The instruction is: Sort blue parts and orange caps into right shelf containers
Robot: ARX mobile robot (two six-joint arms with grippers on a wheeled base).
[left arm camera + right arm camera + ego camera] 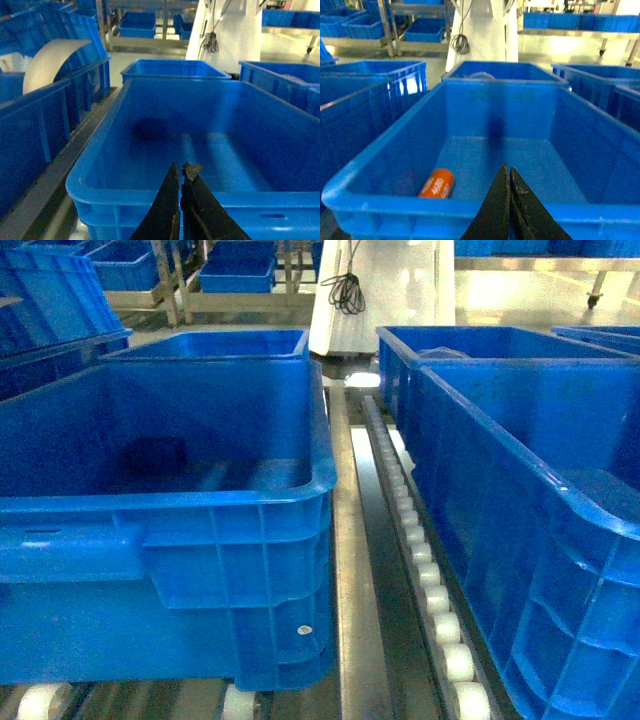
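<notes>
In the head view, two large blue crates fill the frame: one on the left (180, 500) and one on the right (540, 510), sitting on roller tracks (425, 570) with a metal rail between them. More blue crates stand behind each, and a white post with a coiled black cable (348, 290) rises at the top centre.

In the left wrist view, the left gripper (182, 172) shows at the bottom centre, its dark fingers pressed together with nothing between them, hanging above the near rim of the left crate (200, 145). That crate's floor looks bare apart from a dark shadow. A white curved sheet (50, 62) shows at the upper left.

In the right wrist view, the right gripper (506, 172) sits at the bottom centre, fingers also together and holding nothing, over the near rim of the right crate (500, 125). An orange cap (436, 183) lies on its side on that crate's floor, lower left of the frame, near the front wall.
</notes>
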